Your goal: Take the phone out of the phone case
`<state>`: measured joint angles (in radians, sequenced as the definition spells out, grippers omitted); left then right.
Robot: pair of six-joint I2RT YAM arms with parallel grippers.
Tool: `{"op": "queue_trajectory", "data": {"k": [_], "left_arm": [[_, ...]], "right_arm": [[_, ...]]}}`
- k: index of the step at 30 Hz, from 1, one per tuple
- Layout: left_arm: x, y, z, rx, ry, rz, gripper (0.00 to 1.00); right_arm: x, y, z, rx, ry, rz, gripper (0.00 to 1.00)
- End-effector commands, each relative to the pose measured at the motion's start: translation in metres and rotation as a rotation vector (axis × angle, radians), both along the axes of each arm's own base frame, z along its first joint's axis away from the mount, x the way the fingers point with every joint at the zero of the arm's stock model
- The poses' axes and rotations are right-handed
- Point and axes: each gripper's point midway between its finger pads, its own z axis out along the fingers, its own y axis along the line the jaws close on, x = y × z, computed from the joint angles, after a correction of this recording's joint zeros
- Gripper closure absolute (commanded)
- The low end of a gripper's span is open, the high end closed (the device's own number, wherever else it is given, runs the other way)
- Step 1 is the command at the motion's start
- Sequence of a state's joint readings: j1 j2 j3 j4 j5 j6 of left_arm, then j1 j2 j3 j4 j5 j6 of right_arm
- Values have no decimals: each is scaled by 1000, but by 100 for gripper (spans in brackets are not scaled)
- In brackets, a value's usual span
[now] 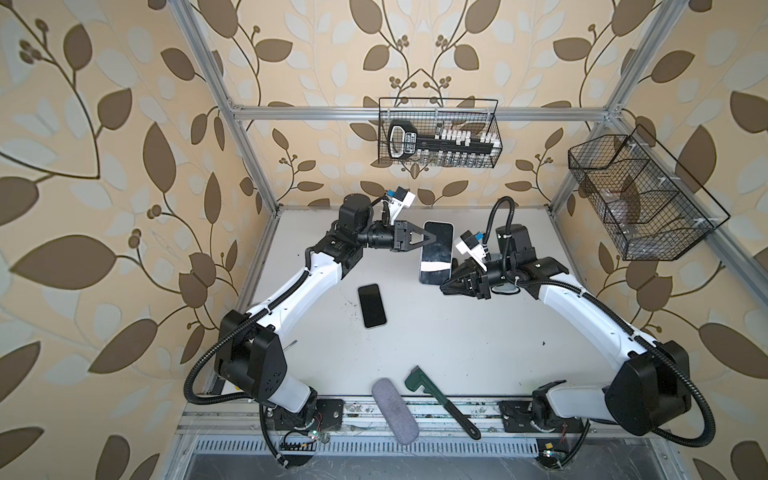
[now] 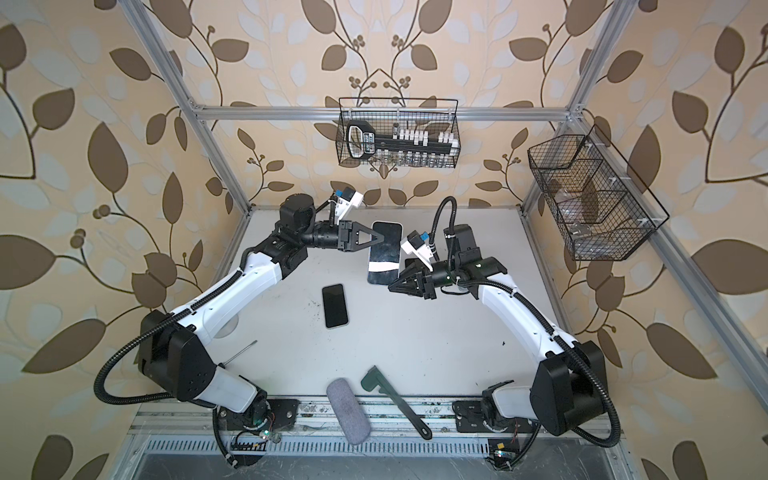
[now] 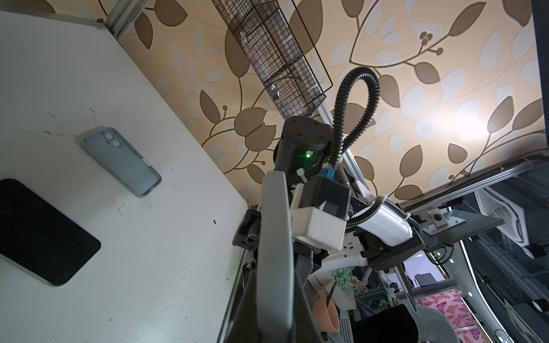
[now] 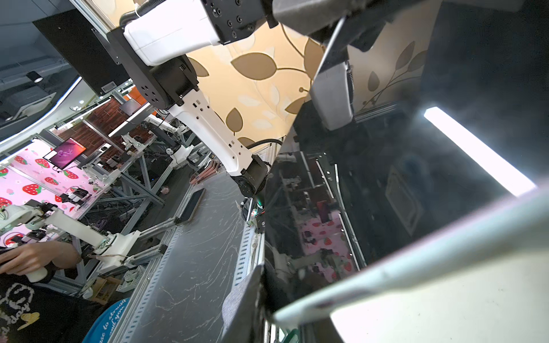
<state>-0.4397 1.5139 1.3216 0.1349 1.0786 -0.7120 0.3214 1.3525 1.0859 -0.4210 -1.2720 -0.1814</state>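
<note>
Mia: Where was the phone?

Ben: I saw three. The raised phone (image 1: 436, 253) was up in the air over the back of the table (image 1: 457, 340). Its shiny black glass faced up. The flat phone (image 1: 372, 305) lay on the table, glass up, nearer the middle.

Mia: Who held the one in the air?

Ben: The left gripper (image 1: 432, 237) did. Its jaws were pinched tight on one long side of the raised phone, near the far end. Both top views showed that.

Mia: And the other arm?

Ben: The right gripper (image 1: 446, 287) was right by the near corner of the raised phone. Its jaws looked almost together. I could not tell if they had hold of the phone or just sat beside it.

Mia: Where was the phone case?

Ben: The phone case (image 3: 121, 161) showed in the left wrist view. It was pale blue and lay on the table with its open side up. It was empty. The third phone lay near it, but they did not touch.

Mia: Did the raised phone have a case on?

Ben: It had a pale rim. I could not tell if that was a case.

Mia: Was there anything else?

Ben: A grey pouch (image 1: 395, 411) and a green tool (image 1: 440, 401) lay close together at the front edge of the table. They were well apart from the phones.
</note>
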Motion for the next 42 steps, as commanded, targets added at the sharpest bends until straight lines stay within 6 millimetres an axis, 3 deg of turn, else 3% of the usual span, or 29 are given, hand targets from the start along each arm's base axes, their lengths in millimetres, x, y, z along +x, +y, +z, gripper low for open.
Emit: {"op": "queue_trajectory", "data": {"k": [1,18,42], "left_arm": [[-11,1,36,-50,-79,-13,100],[-17,-3,51,-74,-146,-134,100],[-25,-3,54,-71,-152,-206,100]], "right_arm": [[2,3,4,9,-66,14,85],[13,7,-20,-141,-180,-44,96],[35,5,-33,-353,-424,-177,94]]}}
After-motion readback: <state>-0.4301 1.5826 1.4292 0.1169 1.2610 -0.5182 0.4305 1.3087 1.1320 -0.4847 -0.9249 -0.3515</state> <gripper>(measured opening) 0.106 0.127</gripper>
